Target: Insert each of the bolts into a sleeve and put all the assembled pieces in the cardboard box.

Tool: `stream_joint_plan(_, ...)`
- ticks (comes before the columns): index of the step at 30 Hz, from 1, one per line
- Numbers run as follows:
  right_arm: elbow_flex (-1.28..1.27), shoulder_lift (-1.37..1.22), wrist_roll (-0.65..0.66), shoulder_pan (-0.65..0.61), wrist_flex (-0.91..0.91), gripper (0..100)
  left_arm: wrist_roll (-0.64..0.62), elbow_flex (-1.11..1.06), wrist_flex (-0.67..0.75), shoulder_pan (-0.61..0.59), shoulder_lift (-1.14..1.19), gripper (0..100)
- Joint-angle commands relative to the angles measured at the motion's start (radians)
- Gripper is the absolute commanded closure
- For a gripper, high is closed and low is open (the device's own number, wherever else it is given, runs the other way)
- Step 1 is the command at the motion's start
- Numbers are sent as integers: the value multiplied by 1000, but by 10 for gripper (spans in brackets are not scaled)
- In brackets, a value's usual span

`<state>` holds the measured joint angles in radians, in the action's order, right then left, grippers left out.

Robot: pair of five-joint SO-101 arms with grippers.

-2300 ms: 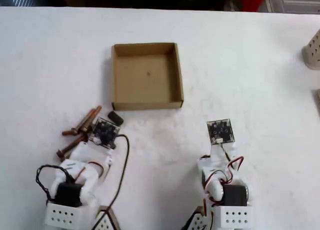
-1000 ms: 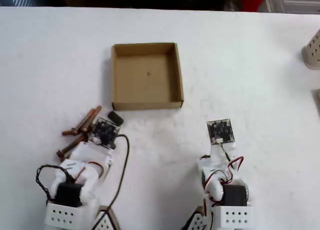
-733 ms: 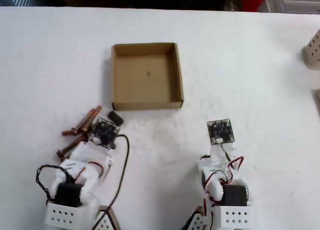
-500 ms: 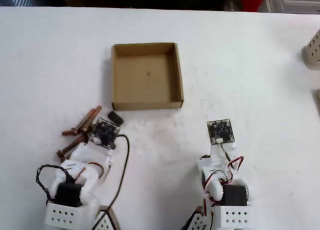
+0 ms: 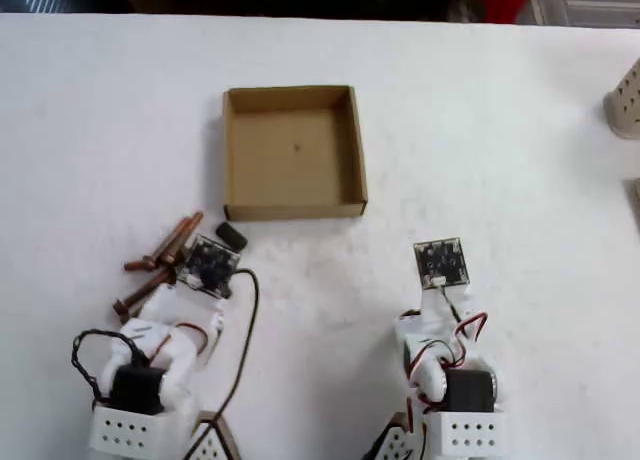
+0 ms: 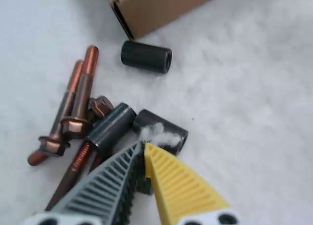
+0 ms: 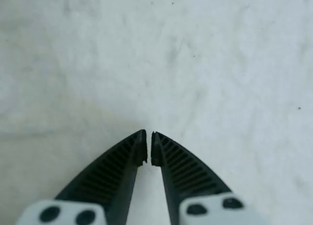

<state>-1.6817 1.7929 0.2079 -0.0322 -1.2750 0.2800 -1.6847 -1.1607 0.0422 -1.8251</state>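
The copper bolts are heaped on the white table near the empty cardboard box. One black sleeve appears to sit over a bolt shank; a second sleeve lies against the tips of the left gripper, whose jaws are pressed together on nothing; a third sleeve lies by the box corner. The jaws should be parted first, then closed across a single bolt's shank, clear of its neighbours. The right gripper is held closed over bare table
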Motion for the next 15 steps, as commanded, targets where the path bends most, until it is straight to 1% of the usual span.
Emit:
stream_joint_plan(1,-9,8,11,4,5,978,11,58,107,-10,-7,976)
stream_joint_plan(5,-9,10,11,5,5,978,12,60,173,-12,-7,976)
stream_joint_plan(9,23,10,11,8,13,978,14,74,206,-93,-7,976)
stream_joint_plan(12,60,10,11,96,13,977,38,137,209,-200,-7,971)
stream_joint_plan(14,66,10,11,168,15,977,54,186,212,-274,-7,932)
stream_joint_plan(15,66,10,12,183,18,977,38,207,212,-308,-7,901)
